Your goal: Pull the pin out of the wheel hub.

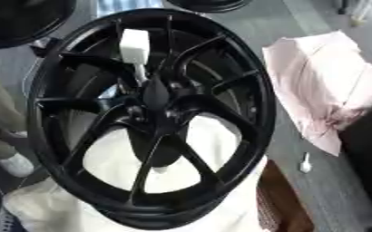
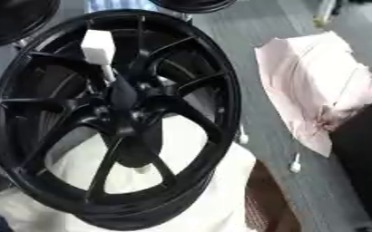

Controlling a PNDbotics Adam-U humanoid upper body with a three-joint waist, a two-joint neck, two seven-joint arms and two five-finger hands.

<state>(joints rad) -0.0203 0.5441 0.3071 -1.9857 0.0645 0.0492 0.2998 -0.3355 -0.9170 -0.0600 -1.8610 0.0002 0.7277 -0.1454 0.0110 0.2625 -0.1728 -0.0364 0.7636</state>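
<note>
Off to your left, a second dark rim (image 1: 14, 22) shows at the top corner. Next comes the black wheel (image 1: 149, 118), standing tilted against a white sack (image 1: 213, 149). The pin (image 1: 135, 47) sits in the upper part of the wheel: its white block head stands out in front of the spokes, and its thin white shaft runs down to the hub (image 1: 159, 106), so it is not yet out.

Neither of your hands shows in either view, so I cannot tell whether they are spread, pressed together or pinching anything.

My worry is the soft support. If you pull off the shaft's line, the wheel may rock or slide on the sack, and the thin shaft may bind or bend. Black hands against black spokes are also hard to place, so you may close on a spoke.

Right of the wheel lie a grey floor (image 1: 300, 27), a small white piece (image 1: 305, 164), and a crumpled pink cloth (image 1: 324, 86) well apart from the rim.
</note>
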